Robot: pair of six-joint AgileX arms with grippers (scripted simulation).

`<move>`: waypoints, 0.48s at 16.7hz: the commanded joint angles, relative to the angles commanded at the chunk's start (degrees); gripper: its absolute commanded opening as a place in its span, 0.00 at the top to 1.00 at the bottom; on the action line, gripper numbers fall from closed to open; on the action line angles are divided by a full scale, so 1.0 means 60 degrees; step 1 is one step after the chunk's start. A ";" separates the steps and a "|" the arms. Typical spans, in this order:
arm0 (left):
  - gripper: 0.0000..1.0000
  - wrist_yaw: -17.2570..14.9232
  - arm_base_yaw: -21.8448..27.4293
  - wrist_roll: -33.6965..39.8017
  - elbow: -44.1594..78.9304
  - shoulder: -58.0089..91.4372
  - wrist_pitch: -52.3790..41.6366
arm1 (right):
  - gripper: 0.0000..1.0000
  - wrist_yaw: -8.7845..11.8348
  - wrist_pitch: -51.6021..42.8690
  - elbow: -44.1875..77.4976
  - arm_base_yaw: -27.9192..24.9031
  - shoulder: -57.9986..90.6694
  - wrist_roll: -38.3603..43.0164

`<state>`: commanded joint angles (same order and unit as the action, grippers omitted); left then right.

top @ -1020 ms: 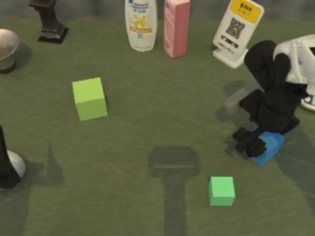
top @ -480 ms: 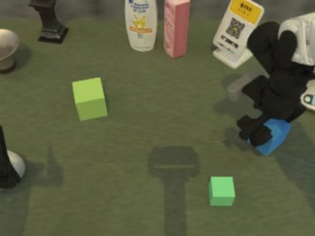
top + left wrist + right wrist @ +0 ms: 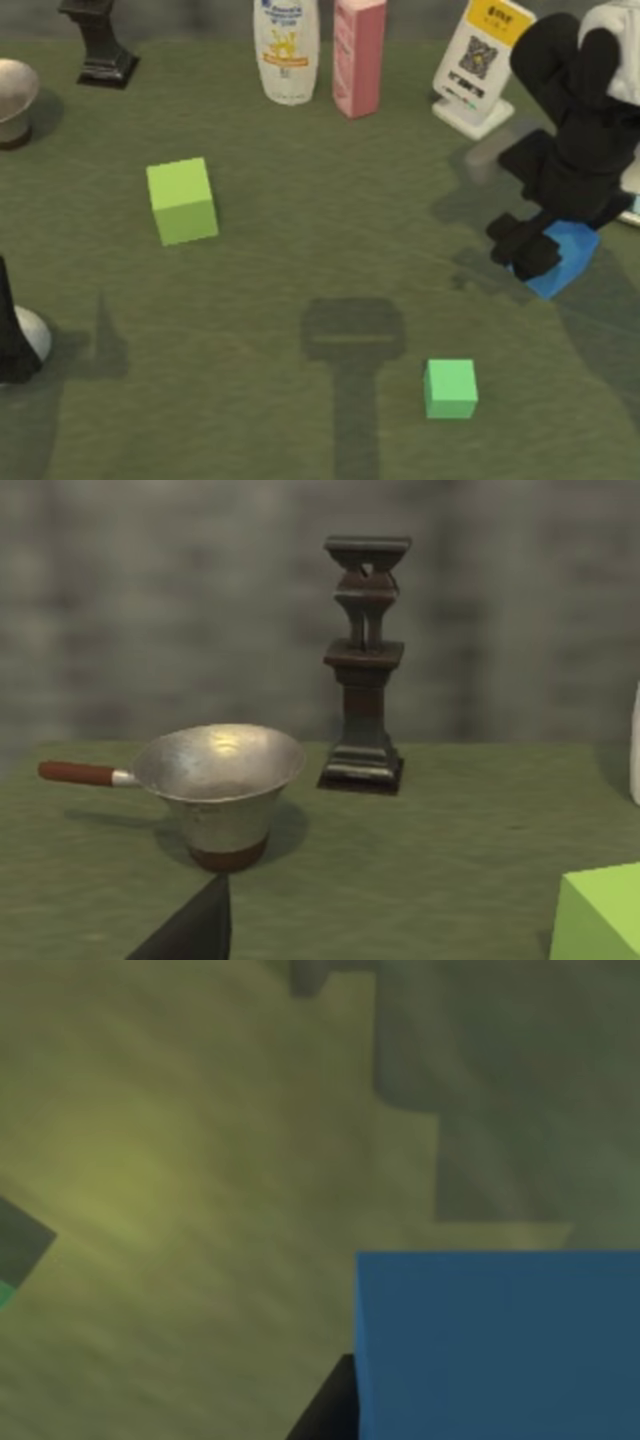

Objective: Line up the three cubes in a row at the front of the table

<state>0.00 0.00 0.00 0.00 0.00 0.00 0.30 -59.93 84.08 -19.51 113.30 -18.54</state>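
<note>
My right gripper (image 3: 535,255) is shut on the blue cube (image 3: 565,262) and holds it above the table (image 3: 300,270) near the right edge, with its shadow beneath. In the right wrist view the blue cube (image 3: 500,1350) fills the corner beside one dark finger (image 3: 330,1415). The large lime cube (image 3: 182,200) rests left of centre and also shows in the left wrist view (image 3: 600,915). The small mint-green cube (image 3: 450,388) sits at the front, right of centre. My left gripper (image 3: 10,345) is parked at the left edge, open and empty.
Along the back stand a dark pedestal (image 3: 98,45), a white bottle (image 3: 287,50), a tall pink box (image 3: 358,55) and a QR-code stand (image 3: 480,65). A metal pan (image 3: 15,95) sits at the far left. A small object lies at the right edge behind my right arm.
My right gripper has carried the blue cube a little to the right and toward the back, rising off the table. The lime and mint cubes and the left arm have not moved.
</note>
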 joint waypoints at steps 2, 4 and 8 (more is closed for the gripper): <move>0.00 0.0000 0.0000 0.0000 0.0000 0.0000 0.0000 | 1.00 -0.0011 -0.0052 0.0078 -0.0152 0.0050 0.0316; 0.00 0.0000 0.0000 0.0000 0.0000 0.0000 0.0000 | 1.00 -0.0032 -0.0156 0.0228 -0.0500 0.0139 0.1045; 0.00 0.0000 0.0000 0.0000 0.0000 0.0000 0.0000 | 1.00 -0.0087 -0.0439 0.0526 -0.1590 0.0298 0.3478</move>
<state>0.00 0.00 0.00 0.00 0.00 0.00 -0.22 -62.56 87.23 -29.05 115.09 2.33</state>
